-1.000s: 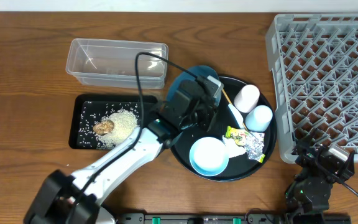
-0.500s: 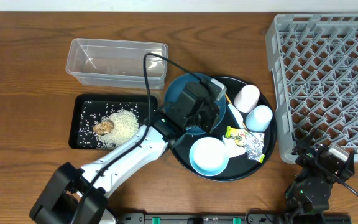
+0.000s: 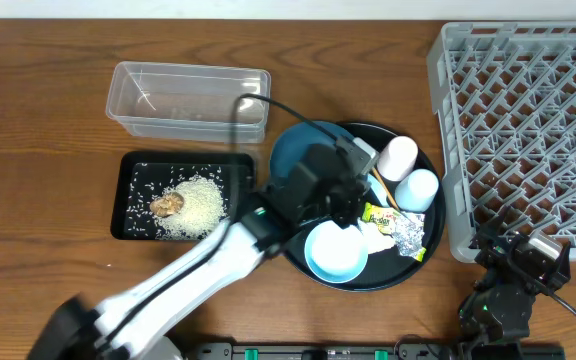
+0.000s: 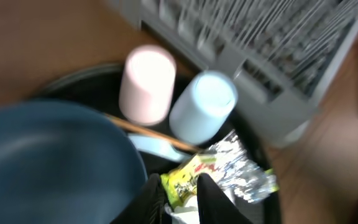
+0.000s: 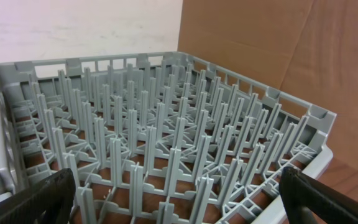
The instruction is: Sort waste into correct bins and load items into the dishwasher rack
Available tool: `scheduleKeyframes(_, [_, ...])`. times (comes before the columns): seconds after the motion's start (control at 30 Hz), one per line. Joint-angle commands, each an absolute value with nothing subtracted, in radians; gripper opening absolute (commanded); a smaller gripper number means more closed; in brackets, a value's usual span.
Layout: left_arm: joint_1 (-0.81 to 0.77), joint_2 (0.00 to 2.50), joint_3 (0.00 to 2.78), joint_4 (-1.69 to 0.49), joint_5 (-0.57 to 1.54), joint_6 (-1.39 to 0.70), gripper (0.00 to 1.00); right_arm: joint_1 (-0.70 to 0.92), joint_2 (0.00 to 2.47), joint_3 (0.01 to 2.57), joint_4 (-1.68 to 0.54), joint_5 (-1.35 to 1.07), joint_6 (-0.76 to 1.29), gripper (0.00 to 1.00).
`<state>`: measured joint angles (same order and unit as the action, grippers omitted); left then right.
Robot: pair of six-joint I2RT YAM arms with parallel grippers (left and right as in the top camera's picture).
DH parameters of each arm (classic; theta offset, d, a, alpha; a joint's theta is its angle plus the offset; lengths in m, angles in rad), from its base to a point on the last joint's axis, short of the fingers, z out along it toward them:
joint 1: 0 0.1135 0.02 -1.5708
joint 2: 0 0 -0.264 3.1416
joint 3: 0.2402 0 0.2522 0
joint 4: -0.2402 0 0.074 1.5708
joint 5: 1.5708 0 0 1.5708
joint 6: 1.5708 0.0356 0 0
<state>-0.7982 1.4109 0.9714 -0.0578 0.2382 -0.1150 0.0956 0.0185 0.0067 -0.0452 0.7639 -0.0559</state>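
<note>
My left gripper [image 3: 358,205] [image 4: 180,186] hangs low over the round black tray, open with a narrow gap; the yellow-green wrapper [image 3: 378,213] [image 4: 188,177] end lies between its fingertips. Silver foil [image 3: 408,235] and white tissue [image 3: 378,238] lie beside it. On the tray are also the dark-blue plate [image 3: 293,150], pale-blue bowl [image 3: 335,250], white cup [image 3: 398,157], light-blue cup [image 3: 418,188], wooden stick [image 4: 148,130] and white spoon [image 4: 154,146]. Rice with a brown lump [image 3: 193,200] lies in the shallow black tray [image 3: 120,200]. My right gripper [image 3: 516,262] [image 5: 176,177] is wide open, facing the grey rack [image 3: 528,120].
The clear plastic tub [image 3: 188,95] stands behind the shallow black tray. The round black tray [image 3: 388,278] sits between the bins and the rack. My left arm crosses from the front left over the round tray's left part.
My left gripper has moved right and forward, from over the dark-blue plate to the wrapper and foil. The right arm has not moved.
</note>
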Motion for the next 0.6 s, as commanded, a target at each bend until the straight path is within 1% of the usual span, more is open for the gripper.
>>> scheduleKeyframes(0.0, [-0.783, 1.239, 0.975, -0.106, 0.156, -0.117, 0.21, 0.098, 0.016, 0.006, -0.052, 0.775, -0.061, 0.99])
scheduleKeyframes(0.03, [-0.776, 1.189, 0.975, -0.144, 0.11, -0.117, 0.22, 0.098, 0.016, 0.006, -0.052, 0.775, -0.061, 0.99])
scheduleKeyframes(0.07, [-0.764, 1.13, 0.975, -0.192, 0.049, -0.117, 0.31, 0.098, 0.016, 0.006, -0.052, 0.775, -0.061, 0.99])
scheduleKeyframes(0.1, [-0.756, 1.094, 0.975, -0.225, 0.007, -0.117, 0.38, 0.098, 0.016, 0.006, -0.052, 0.775, -0.061, 0.99])
scheduleKeyframes(0.13, [-0.743, 1.044, 0.975, -0.275, -0.057, -0.118, 0.41, 0.098, 0.016, 0.006, -0.052, 0.775, -0.061, 0.99])
scheduleKeyframes(0.23, [-0.696, 0.907, 0.975, -0.426, -0.255, -0.181, 0.41, 0.098, 0.016, 0.006, -0.052, 0.775, -0.061, 0.99])
scheduleKeyframes(0.27, [-0.673, 0.858, 0.975, -0.488, -0.319, -0.218, 0.43, 0.098, 0.016, 0.006, -0.052, 0.775, -0.061, 0.99])
scheduleKeyframes(0.33, [-0.634, 0.789, 0.974, -0.58, -0.391, -0.274, 0.56, 0.098, 0.016, 0.006, -0.052, 0.775, -0.061, 0.99])
scheduleKeyframes(0.4, [-0.586, 0.723, 0.974, -0.679, -0.451, -0.329, 0.75, 0.098, 0.016, 0.006, -0.052, 0.775, -0.061, 0.99])
scheduleKeyframes(0.43, [-0.564, 0.699, 0.974, -0.717, -0.477, -0.357, 0.8, 0.098, 0.016, 0.006, -0.052, 0.775, -0.061, 0.99])
scheduleKeyframes(0.53, [-0.489, 0.645, 0.974, -0.813, -0.518, -0.448, 0.9, 0.098, 0.016, 0.006, -0.052, 0.775, -0.061, 0.99])
scheduleKeyframes(0.57, [-0.466, 0.636, 0.974, -0.832, -0.517, -0.47, 0.91, 0.098, 0.016, 0.006, -0.052, 0.775, -0.061, 0.99])
